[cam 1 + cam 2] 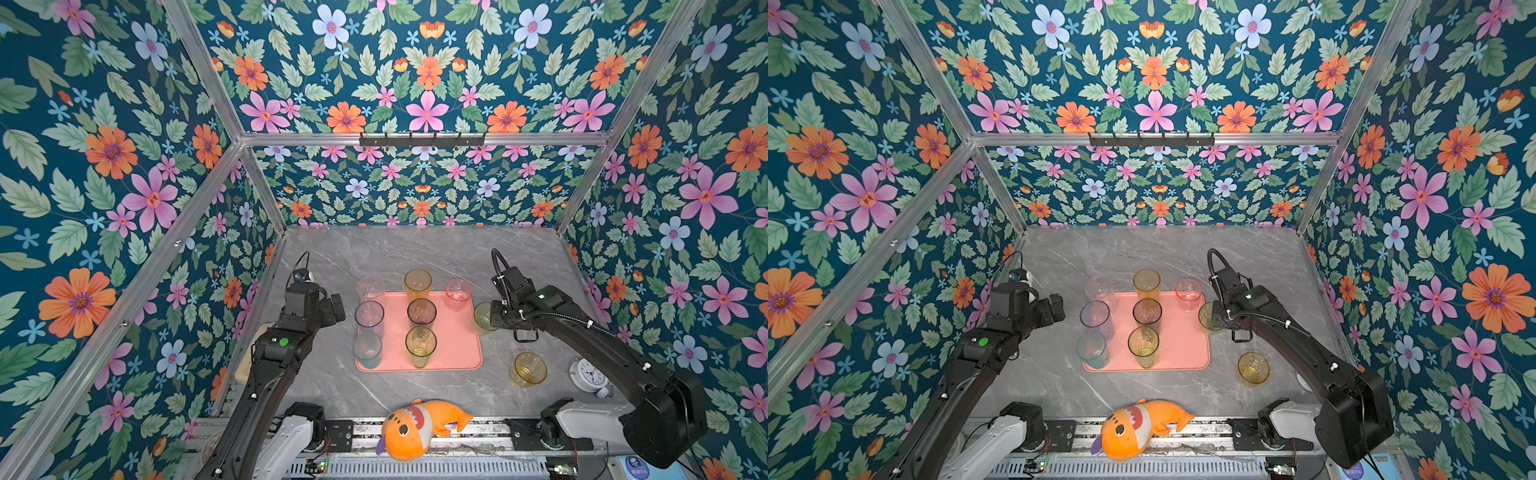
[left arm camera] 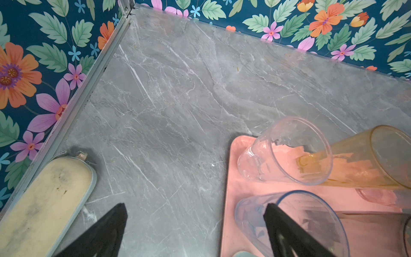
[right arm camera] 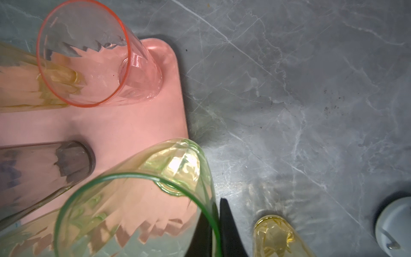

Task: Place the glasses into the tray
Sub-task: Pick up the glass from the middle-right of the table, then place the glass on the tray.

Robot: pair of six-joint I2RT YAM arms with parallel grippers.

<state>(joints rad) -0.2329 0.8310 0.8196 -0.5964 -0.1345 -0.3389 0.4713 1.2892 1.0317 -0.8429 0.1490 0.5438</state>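
Green glass is pinched by its wall in the right gripper, one finger inside the rim and one outside. Its base sits at the tray's edge (over the rim or just off it, I cannot tell). I would carry it inward to bare tray, clear of the smoke glass, and set it flat before letting go. The left gripper hangs spread wide, holding nothing.
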